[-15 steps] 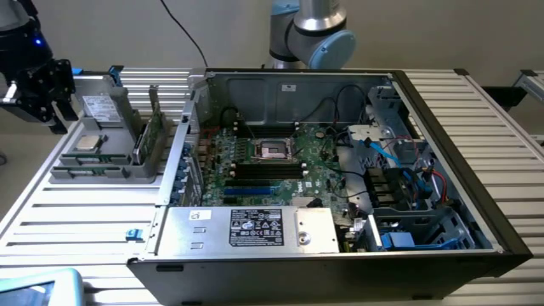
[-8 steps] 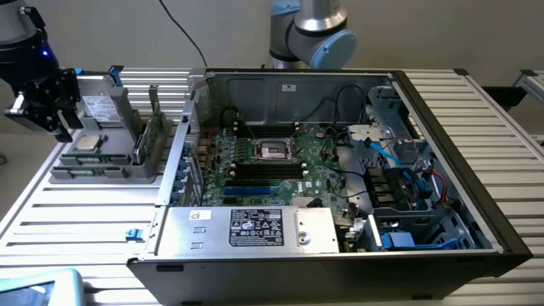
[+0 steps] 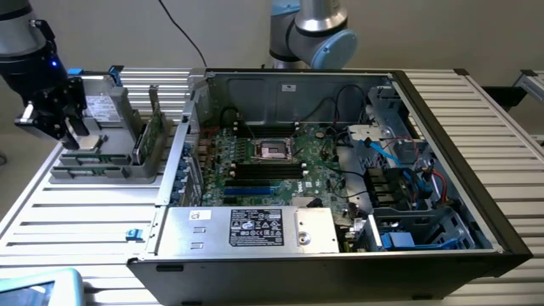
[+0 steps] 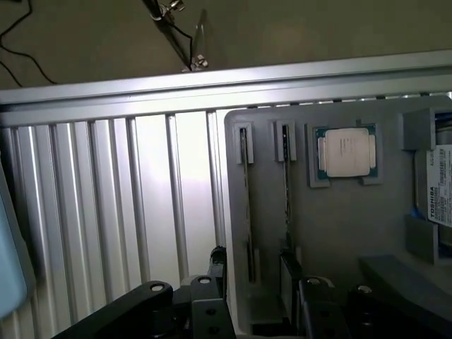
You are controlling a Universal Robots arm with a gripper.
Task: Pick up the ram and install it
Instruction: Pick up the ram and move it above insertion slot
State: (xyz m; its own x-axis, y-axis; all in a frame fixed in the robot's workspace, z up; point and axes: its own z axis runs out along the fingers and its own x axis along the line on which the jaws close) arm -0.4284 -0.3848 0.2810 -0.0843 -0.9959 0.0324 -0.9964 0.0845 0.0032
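Gripper (image 3: 72, 135) jaws stand wide apart and hold nothing, poised over the grey parts tray (image 3: 102, 175) at the exterior view's left of the open computer case (image 3: 442, 115). In the wrist view the ram (image 4: 245, 198) stands on edge in its tray slot, between the two fingers (image 4: 215, 272) but untouched. The pick-up step is in hand, and the black memory slots (image 3: 267, 169) look unfilled. A clean grasp calls for closing squarely on that thin edge

table: slatted metal (image 3: 76, 217) | on it: open computer case (image 3: 297, 277) (lid off) | grey parts holder (image 3: 102, 173) | blue clip, perhaps (image 3: 132, 234)
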